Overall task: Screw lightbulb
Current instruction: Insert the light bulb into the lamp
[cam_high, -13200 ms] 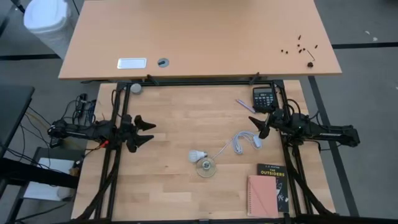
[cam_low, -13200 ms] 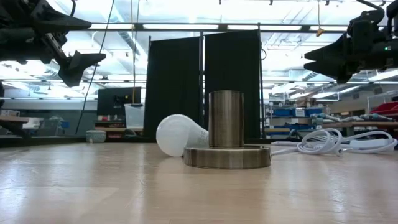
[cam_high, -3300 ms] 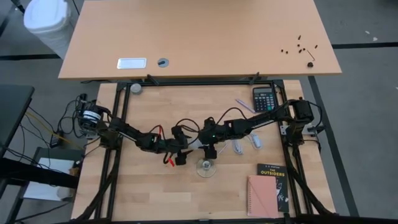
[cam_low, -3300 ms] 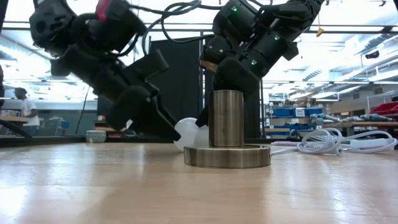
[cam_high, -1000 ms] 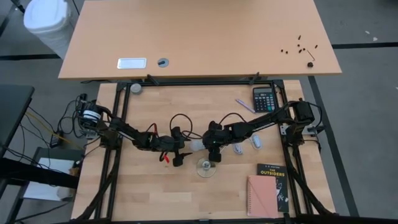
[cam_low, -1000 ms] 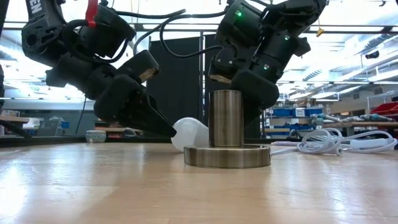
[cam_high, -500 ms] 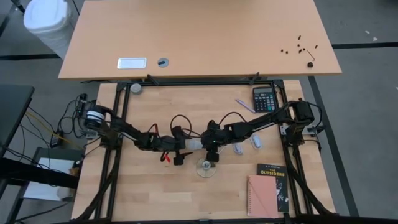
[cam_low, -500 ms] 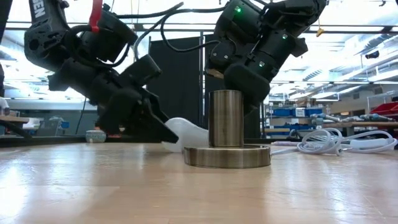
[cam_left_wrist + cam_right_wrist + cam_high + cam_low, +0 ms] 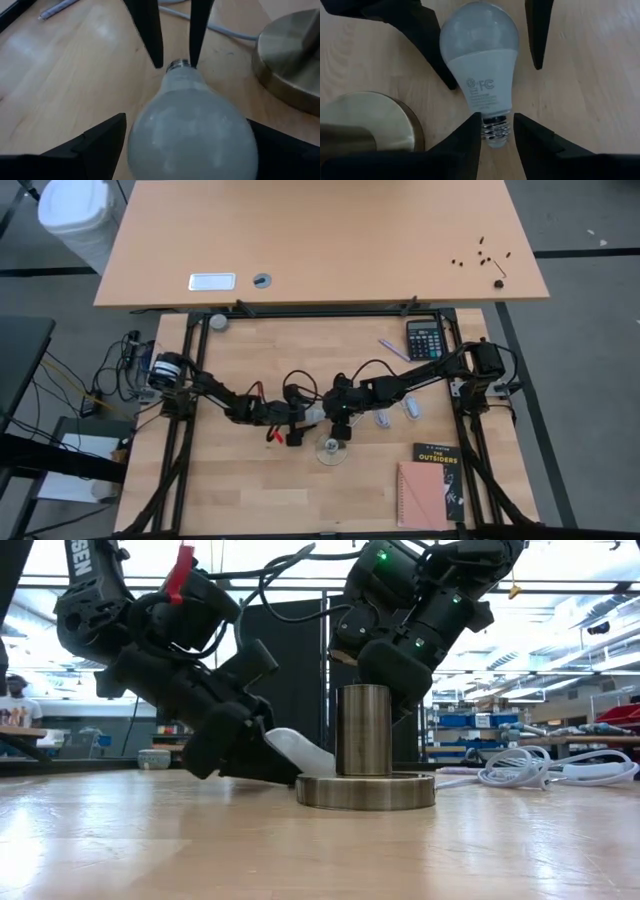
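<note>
The white lightbulb (image 9: 314, 413) lies on its side on the wooden table, globe toward the table's left and grey screw base (image 9: 496, 131) toward the right. It lies just beyond the brass disc socket (image 9: 331, 448) with its upright tube (image 9: 364, 730). My left gripper (image 9: 186, 120) is open with a finger on each side of the globe (image 9: 480, 35). My right gripper (image 9: 496, 117) is closed on the bulb's base end. In the low view the left gripper hides most of the globe (image 9: 300, 752). My left gripper has one finger (image 9: 432, 50) against the side of the globe. The other finger (image 9: 537, 35) stands a little off it, with wood showing between. It comes low from the table's left, along the bulb. My right gripper pinches the bulb where the white neck meets the screw base (image 9: 485, 114), between its two fingertips. It slants down from the table's right, in line with the bulb. The bulb lies on the table.
A coiled white cord (image 9: 385, 412) runs from the socket toward the right. A calculator (image 9: 425, 338) and a pen (image 9: 392, 348) lie at the far right. A black book (image 9: 440, 465) and a pink notebook (image 9: 420, 492) lie at the near right. A person (image 9: 15, 700) stands far behind.
My left gripper has moved toward the table's right and closer to the bulb. Its fingers now stand around the globe and cover most of it in the low view. My right gripper has come down to the bulb and closed on the base end.
</note>
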You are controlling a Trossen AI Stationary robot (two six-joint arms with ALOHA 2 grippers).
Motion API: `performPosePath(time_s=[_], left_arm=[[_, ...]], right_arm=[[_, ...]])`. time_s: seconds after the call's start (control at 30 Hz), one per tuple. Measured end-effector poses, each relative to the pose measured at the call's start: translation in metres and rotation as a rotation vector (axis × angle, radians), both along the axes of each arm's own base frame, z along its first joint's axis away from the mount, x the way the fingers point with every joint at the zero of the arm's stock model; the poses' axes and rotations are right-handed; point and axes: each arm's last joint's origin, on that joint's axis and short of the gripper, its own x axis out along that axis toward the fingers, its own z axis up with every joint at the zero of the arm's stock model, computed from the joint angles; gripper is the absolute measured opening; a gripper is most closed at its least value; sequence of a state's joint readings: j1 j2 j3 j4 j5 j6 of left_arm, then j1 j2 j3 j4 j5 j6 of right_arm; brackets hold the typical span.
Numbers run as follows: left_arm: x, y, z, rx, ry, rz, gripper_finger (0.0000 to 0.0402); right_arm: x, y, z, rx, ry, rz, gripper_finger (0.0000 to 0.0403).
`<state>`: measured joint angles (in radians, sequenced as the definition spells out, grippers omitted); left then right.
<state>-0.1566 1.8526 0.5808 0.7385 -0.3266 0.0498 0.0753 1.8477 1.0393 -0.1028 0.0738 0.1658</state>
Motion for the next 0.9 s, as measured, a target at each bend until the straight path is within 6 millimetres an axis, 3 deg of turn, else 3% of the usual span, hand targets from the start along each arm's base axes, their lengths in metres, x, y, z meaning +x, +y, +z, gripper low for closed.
performPosePath(time_s=[0.47, 0.73, 0.9], left_arm=[[0.0, 0.001, 0.001, 0.015, -0.018, 0.033, 0.0264], [0.001, 0.001, 0.002, -0.007, -0.034, 0.051, 0.0285], [0.0, 0.001, 0.015, -0.028, -0.014, 0.062, 0.0282]], right_arm=[[0.001, 0.002, 0.003, 0.027, -0.021, -0.004, 0.0124], [-0.018, 0.0, 0.061, -0.025, -0.13, -0.044, 0.0122], [-0.036, 0.013, 0.089, 0.019, -0.163, -0.049, 0.0122]])
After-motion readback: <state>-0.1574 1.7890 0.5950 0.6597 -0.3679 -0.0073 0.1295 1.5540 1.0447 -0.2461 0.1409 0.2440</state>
